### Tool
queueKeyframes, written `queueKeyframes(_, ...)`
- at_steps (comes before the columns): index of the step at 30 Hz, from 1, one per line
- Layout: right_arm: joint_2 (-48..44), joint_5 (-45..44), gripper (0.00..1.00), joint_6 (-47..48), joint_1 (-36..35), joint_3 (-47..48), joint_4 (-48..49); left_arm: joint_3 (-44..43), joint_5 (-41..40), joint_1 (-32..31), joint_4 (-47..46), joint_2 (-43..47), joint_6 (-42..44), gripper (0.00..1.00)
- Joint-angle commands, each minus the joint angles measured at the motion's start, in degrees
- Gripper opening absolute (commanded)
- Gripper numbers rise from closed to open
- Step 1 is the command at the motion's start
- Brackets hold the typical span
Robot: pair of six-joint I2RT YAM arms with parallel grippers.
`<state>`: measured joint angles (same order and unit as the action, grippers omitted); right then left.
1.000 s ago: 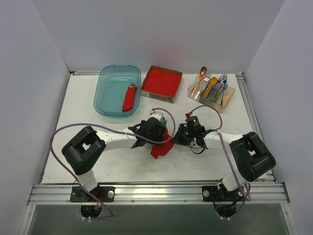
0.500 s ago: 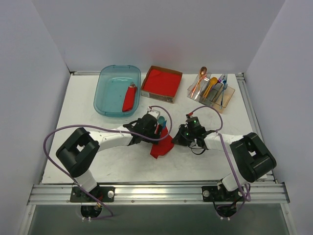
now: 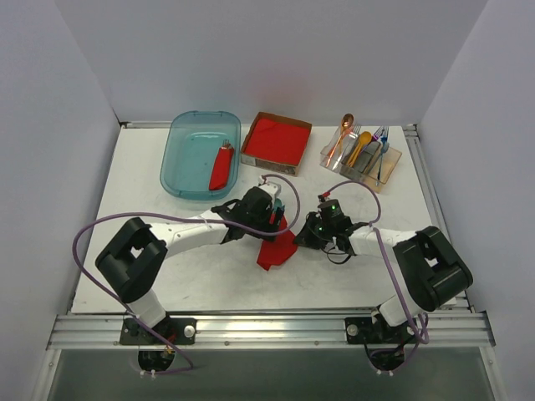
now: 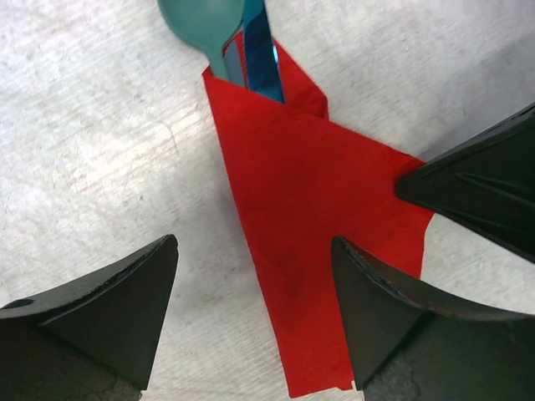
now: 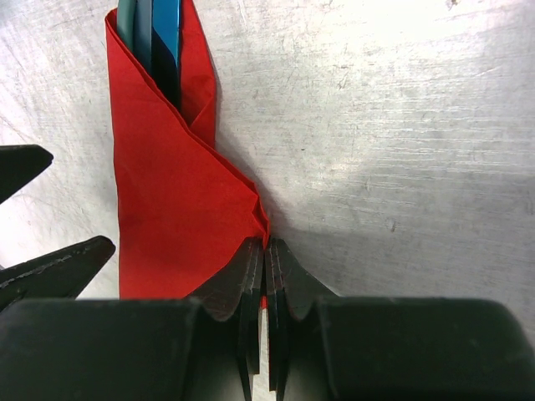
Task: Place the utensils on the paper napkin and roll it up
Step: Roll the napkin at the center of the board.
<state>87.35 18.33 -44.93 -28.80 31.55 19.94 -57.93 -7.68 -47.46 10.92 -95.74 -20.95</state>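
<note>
**Napkin folded over cutlery, pinched at one edge**

Left rear of tabletop [image 3: 138, 171]: teal bin [image 3: 191, 159] holding one red roll [image 3: 221, 167]. Left fingers [image 4: 100, 309] are spread wide, low over the paper napkin [image 4: 318, 217], one either side of its near end; contact with the sheet cannot be told. Rear centre: cardboard box [image 3: 267, 163] with a red stack inside. The napkin lies mid-tabletop, between the two arms, folded into a long narrow wedge around the utensils. The teal spoon [image 4: 201, 21] bowl and the blue piece [image 4: 263, 58] stick out of its far end, side by side. Right fingers [image 5: 288, 284] are pressed together, pinching the napkin's folded edge on the right arm's side, down at the tabletop. Right rear: clear holder [image 3: 361, 159] with orange, yellow and other cutlery leaning in it
</note>
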Motion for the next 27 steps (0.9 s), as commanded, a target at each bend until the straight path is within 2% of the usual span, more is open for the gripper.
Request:
queueKeyframes(1, -1.92, -1.8, 0.0, 0.1, 0.58, -0.88, -1.31, -3.76, 0.92, -0.88, 0.51, -2.16, 1.61, 0.82)
queueKeyframes(11, -1.92, -1.98, 0.0, -0.69, -0.47, -1.23, -1.14, -6.58, -1.28, -3.51, 1.91, -6.38, 3.37, 0.72)
queueKeyframes(27, -1.66, -2.68, 0.0, -2.27, -2.23, -2.46, -0.26, -8.07, -5.15, -4.48, 5.87, -11.13, 2.67, 0.71)
